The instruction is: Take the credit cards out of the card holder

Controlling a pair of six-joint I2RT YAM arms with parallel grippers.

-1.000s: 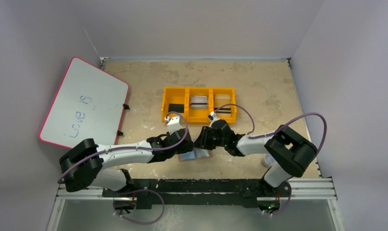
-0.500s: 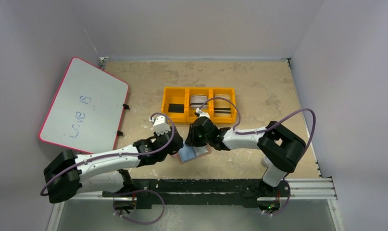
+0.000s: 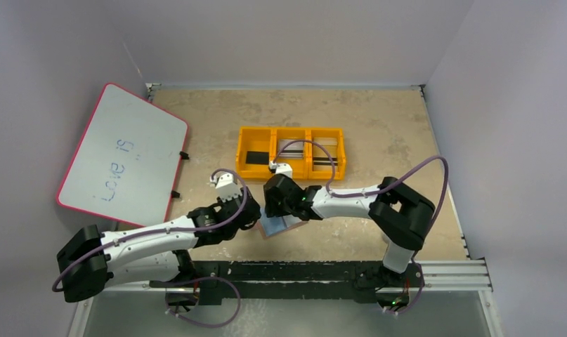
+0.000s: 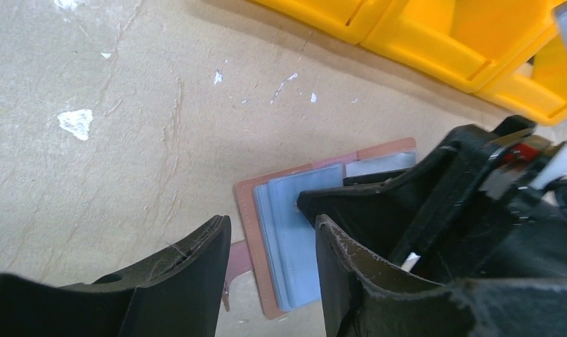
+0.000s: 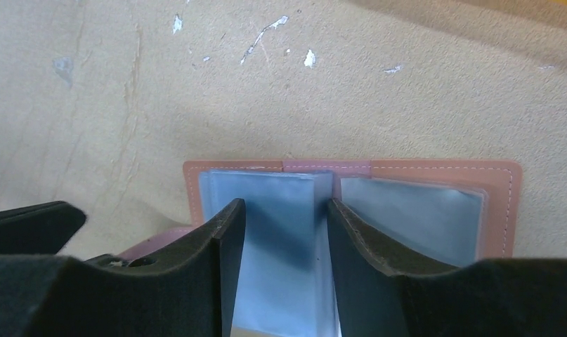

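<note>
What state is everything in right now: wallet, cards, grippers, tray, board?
card holder: unfolded, flat on the table, inside up.
credit cards: none outside the holder; pale blue-grey shows in both halves.
right gripper: open, fingers straddling one half's panel.
left gripper: open, empty, at the holder's snap-tab edge.
orange tray: something in all three compartments.
whiteboard: "Love is" written on it.

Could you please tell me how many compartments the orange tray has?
3, side by side: left compartment, middle compartment, right compartment, beyond the wallet.
</note>
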